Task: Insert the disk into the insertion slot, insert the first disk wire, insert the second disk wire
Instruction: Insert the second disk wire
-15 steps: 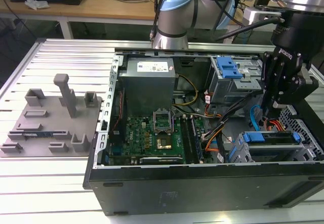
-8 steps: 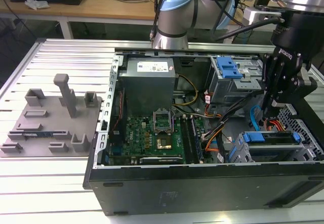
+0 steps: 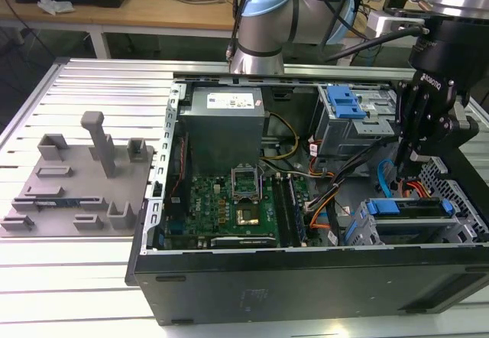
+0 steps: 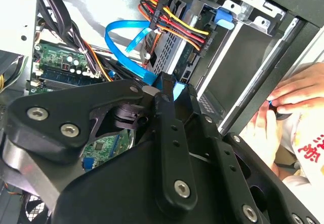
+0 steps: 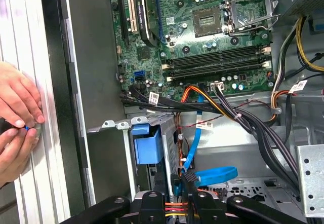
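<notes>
The disk sits inside the insertion slot at the case's front corner on the exterior view's right; its blue carrier shows. My gripper hangs just behind the cage. It is shut on the plug end of the second disk wire, a light-blue cable that loops away from the fingers. The first disk wire, orange, red and black, ends in a black plug seated against the disk's rear edge. The same wires pass under my fingers.
A second bay with a blue latch plate stands behind the cage. A person's hands hold a small item just outside the case wall. The motherboard and black cable bundles crowd the floor. A grey fixture rests outside.
</notes>
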Robot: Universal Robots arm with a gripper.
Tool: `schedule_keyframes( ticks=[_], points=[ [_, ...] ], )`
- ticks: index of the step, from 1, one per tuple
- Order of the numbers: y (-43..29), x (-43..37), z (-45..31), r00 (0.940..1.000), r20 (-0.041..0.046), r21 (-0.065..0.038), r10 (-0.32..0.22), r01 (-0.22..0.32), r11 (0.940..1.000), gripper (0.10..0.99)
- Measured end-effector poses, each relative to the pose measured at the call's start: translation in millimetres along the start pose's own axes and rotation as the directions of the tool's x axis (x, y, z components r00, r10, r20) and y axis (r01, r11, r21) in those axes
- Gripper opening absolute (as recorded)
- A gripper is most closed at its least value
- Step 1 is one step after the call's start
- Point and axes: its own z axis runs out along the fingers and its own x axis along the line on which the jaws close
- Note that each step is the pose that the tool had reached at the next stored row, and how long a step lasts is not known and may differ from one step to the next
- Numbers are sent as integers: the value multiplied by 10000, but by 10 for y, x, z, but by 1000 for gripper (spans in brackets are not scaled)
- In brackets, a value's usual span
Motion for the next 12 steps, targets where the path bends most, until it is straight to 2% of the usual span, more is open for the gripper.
schedule_keyframes(
  ticks=[2,3,4,12],
  points=[
    [0,0,0,10000,0,0,0,0,10000,263],
    [0,0,0,10000,0,0,0,0,10000,192],
    [0,0,0,10000,0,0,0,0,10000,161],
    [-1,5,4,10000,12,0,-1,1,10000,161]
  ],
)
